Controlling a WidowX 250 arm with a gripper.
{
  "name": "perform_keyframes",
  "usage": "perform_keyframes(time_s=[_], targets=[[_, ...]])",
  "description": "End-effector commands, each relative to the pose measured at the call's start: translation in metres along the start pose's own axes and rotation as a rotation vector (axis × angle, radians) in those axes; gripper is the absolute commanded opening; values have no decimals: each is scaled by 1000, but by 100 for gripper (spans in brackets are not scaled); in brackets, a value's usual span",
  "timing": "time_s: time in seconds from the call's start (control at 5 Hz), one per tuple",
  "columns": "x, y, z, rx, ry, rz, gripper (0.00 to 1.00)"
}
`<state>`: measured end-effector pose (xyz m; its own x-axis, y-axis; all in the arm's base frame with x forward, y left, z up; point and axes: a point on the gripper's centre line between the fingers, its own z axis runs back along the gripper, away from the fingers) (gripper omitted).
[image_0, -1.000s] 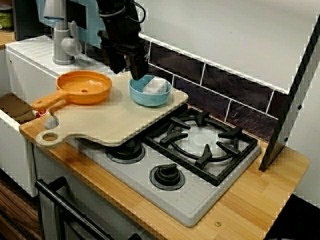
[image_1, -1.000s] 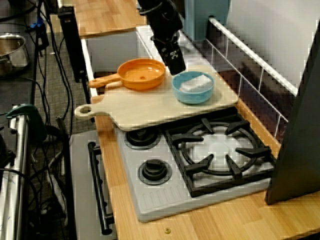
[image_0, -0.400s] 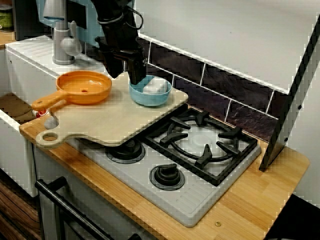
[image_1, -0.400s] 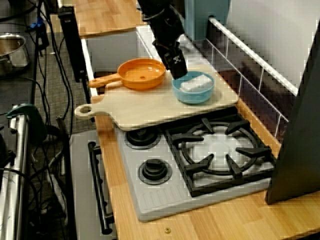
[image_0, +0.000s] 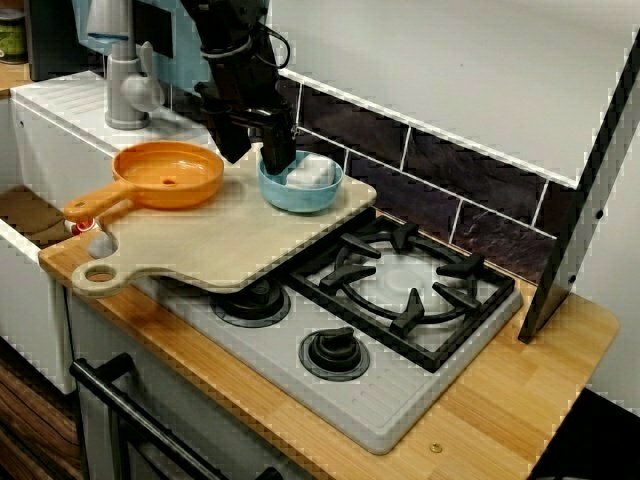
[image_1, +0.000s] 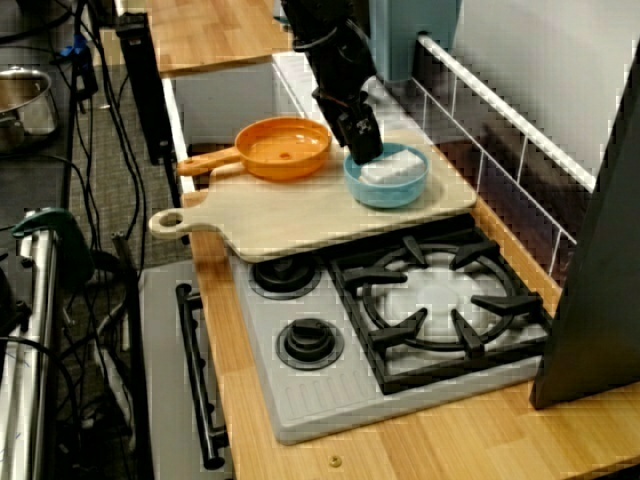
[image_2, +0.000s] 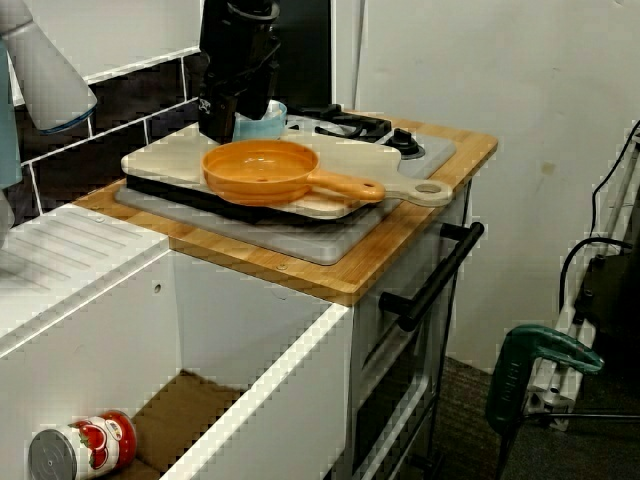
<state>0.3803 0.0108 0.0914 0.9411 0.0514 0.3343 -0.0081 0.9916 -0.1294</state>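
In the front view, my black gripper (image_0: 255, 150) hangs at the left rim of a blue bowl (image_0: 300, 188), its fingers apart. One finger (image_0: 278, 155) dips just inside the rim; the other stays outside, toward the pan. A white lump (image_0: 312, 172) lies in the bowl. The bowl stands on a pale wooden cutting board (image_0: 220, 240) next to an orange pan (image_0: 168, 175). In the view from the stove's end, the gripper (image_1: 360, 142) meets the bowl (image_1: 388, 182) at its back-left edge. From the sink side, the gripper (image_2: 232, 110) hides most of the bowl (image_2: 264, 118) behind the pan (image_2: 262, 168).
The board overhangs a grey gas hob with a black grate (image_0: 405, 285) and burner caps (image_0: 333, 352). A grey faucet (image_0: 125, 85) and a white sink (image_2: 80, 260) lie to the left. A tiled wall runs close behind. A tomato can (image_2: 80, 450) lies low in the sink.
The gripper has come down and shifted slightly right, from above the bowl's left edge to its rim, one finger now inside. Bowl, pan and board have not moved.
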Motion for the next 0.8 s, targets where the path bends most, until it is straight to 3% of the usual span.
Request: perform_keyframes(time_s=[0.0, 0.2, 0.6], targets=[[14, 6, 7, 2, -35, -8, 73], [15, 7, 6, 7, -31, -7, 0], [11, 6, 5, 15, -26, -16, 0]])
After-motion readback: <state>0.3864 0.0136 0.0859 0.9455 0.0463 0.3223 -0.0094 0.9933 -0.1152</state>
